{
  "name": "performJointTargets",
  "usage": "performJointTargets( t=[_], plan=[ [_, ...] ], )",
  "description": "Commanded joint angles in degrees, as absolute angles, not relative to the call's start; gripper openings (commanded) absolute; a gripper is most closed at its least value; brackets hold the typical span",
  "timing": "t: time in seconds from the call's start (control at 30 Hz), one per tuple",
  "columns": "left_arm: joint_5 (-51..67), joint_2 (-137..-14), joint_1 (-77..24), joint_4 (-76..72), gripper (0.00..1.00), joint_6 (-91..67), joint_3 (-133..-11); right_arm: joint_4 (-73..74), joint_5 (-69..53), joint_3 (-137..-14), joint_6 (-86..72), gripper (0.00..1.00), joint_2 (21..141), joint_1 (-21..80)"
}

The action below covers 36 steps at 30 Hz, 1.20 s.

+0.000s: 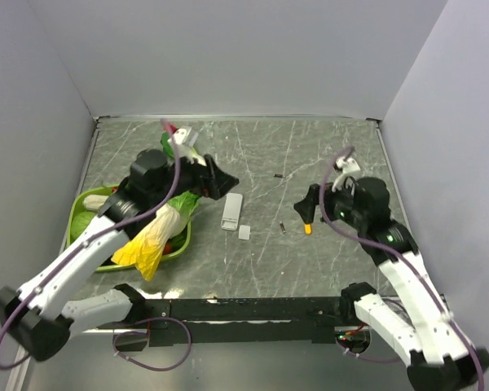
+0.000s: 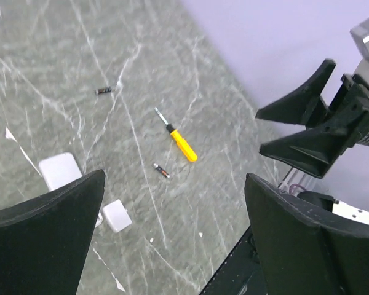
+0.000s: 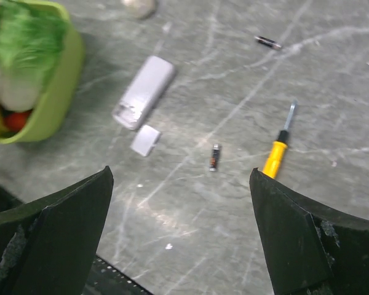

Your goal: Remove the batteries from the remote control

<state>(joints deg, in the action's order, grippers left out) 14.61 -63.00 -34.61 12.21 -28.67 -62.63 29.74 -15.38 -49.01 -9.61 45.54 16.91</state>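
With the 2 batteries (image 3: 214,157) out on the bench (image 1: 326,155), apart from the remote control (image 3: 144,91), and the left claw (image 1: 220,181) and right claw (image 1: 304,205) gaping empty, we should lift straight up, nudging nothing.

Robot lab test cell

Plain pale walls (image 1: 228,57) box in a marbled grey-green counter (image 1: 310,261). The left arm (image 1: 65,273) and the right arm (image 1: 411,289) are bolted to a black rail (image 1: 244,309) at its near edge, with purple cables (image 1: 177,163) attached.
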Motion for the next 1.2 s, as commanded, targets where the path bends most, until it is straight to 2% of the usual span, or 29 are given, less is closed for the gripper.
performJointTargets(
  t=[0.0,0.27,1.17],
  plan=[
    [14.16,-54.79,-34.72,5.81,0.99,-26.90,-56.44,29.10,-20.74,-44.48,-12.74,1.00,36.67,17.31],
    [10.37,-44.74,-34.72,1.93,0.99,-28.12,-47.46,24.17,-18.82,-35.78,-16.08,1.00,19.18,17.40],
    [10.46,-44.47,-34.72,1.41,0.99,-28.30,-46.50,25.75,-17.23,-38.67,-15.64,1.00,20.65,17.31]
  ],
)
